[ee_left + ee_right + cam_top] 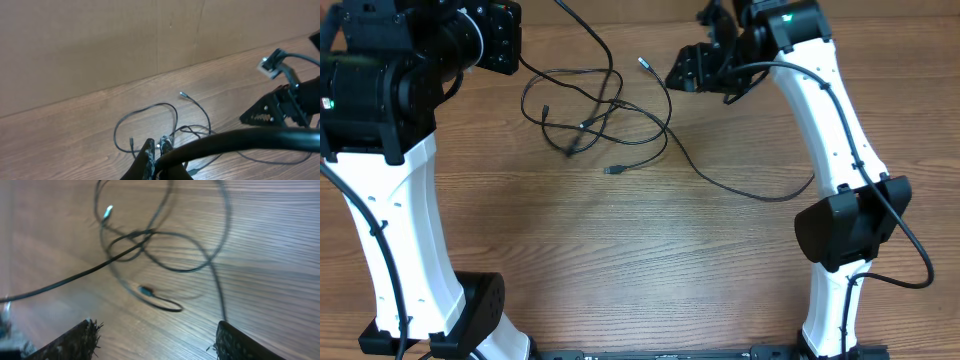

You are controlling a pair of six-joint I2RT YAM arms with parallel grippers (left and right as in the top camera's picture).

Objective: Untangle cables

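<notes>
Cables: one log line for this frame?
cables: tangled loops on table | right fingers: open, empty, beside tangle | left fingers: state unclear, no grasp confirmed | status: not untangled

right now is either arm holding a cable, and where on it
Right gripper: jaws wide apart, holding nothing. Left gripper: jaws close together near the cables, but a hold cannot be told.

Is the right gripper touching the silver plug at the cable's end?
Apart. In the right wrist view, the silver plug lies on the table well beyond the open right gripper, with a wide gap between them.
</notes>
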